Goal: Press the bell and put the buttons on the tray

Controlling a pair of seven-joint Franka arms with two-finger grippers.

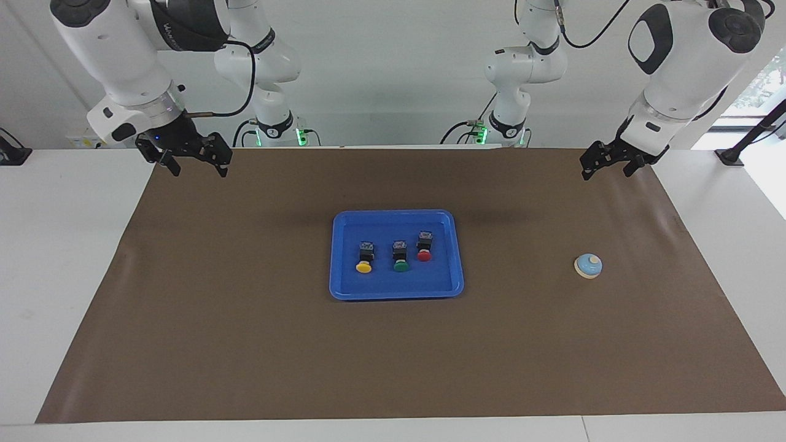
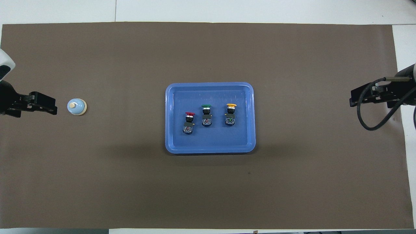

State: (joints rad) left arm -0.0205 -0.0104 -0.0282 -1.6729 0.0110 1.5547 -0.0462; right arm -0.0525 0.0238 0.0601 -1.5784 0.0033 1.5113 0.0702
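Observation:
The blue tray (image 1: pixel 396 214) (image 2: pixel 209 85) lies in the middle of the brown mat. Three buttons lie on their sides in it, in a row: the yellow one (image 1: pixel 363 266) (image 2: pixel 231 105), the green one (image 1: pixel 401 266) (image 2: pixel 206 106) and the red one (image 1: pixel 424 255) (image 2: pixel 190 114). The light blue bell (image 1: pixel 588 265) (image 2: pixel 76 106) stands alone toward the left arm's end of the mat. My left gripper (image 1: pixel 607 170) (image 2: pixel 48 107) hangs open and empty above the mat's edge at that end, clear of the bell. My right gripper (image 1: pixel 198 166) (image 2: pixel 354 97) waits open and empty above the mat's edge at the right arm's end.
The brown mat (image 1: pixel 245 344) covers most of the white table (image 1: pixel 61 245). A black cable (image 2: pixel 373 123) loops from the right wrist. Only the tray and the bell stand on the mat.

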